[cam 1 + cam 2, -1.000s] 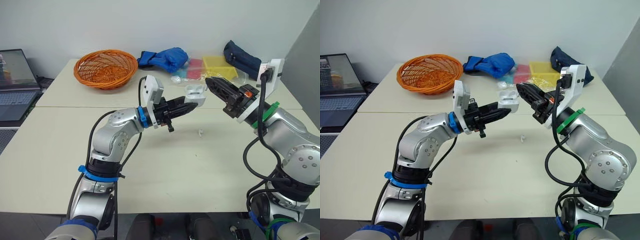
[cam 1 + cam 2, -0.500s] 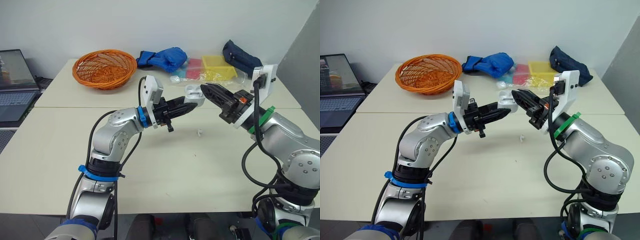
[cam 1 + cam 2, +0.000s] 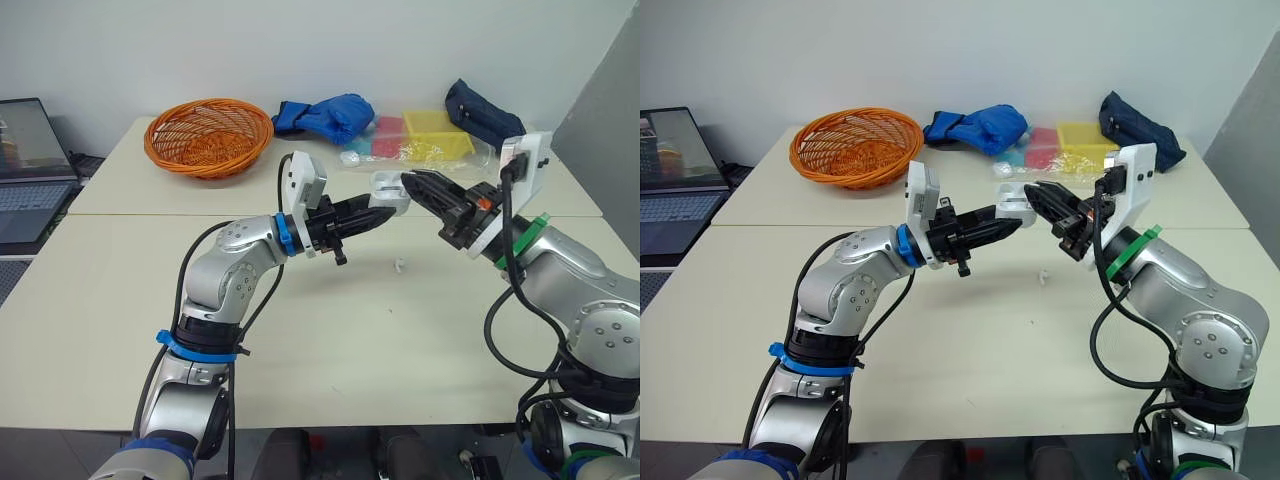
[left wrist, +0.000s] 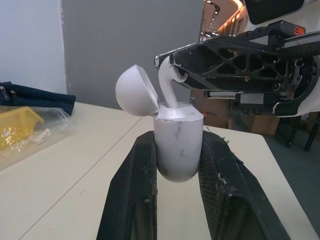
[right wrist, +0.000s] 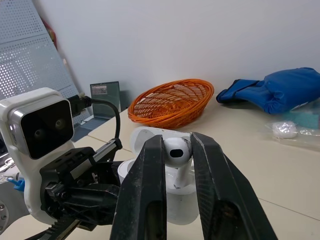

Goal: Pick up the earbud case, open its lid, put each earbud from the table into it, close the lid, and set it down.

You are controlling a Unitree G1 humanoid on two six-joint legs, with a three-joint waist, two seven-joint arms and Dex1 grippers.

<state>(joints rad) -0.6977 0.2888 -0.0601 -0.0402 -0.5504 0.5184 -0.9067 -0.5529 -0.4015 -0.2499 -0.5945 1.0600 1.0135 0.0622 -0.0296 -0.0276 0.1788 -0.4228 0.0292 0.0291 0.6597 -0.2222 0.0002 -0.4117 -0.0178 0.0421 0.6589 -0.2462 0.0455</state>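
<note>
Over the near table [image 3: 330, 330], left eye view: left gripper [image 3: 383, 212] and right gripper [image 3: 410, 181] meet in mid-air, with the white earbud case [image 3: 398, 201] raised off the surface between them. A second earbud [image 3: 399, 265] lies loose on the tabletop under the case, apart from both grippers. There is bare tabletop all round beneath the arms. The orange basket [image 3: 210, 135], blue cloth [image 3: 327, 115], yellow box [image 3: 437, 135] and dark pouch [image 3: 483, 115] sit along the far edge, well apart, and a laptop [image 3: 25, 170] is off the left side. Right eye view: same layout, with the right gripper's tips right at the case's open top. Left wrist view adds the grip detail. The left fingers [image 4: 130, 195] are pressed against both sides of the case body, which is upright, with the lid [image 4: 134, 91] swung back open. The earbud [image 4: 169, 82] has its stem pointing into the case mouth and its head caught in the right gripper. How deep the stem sits cannot be told. Right wrist view: the right fingers [image 5: 150, 190] are a narrow gap apart, pinching the earbud's head between their tips. The case shows just past them, held by the left gripper, with the basket and blue cloth far behind.
</note>
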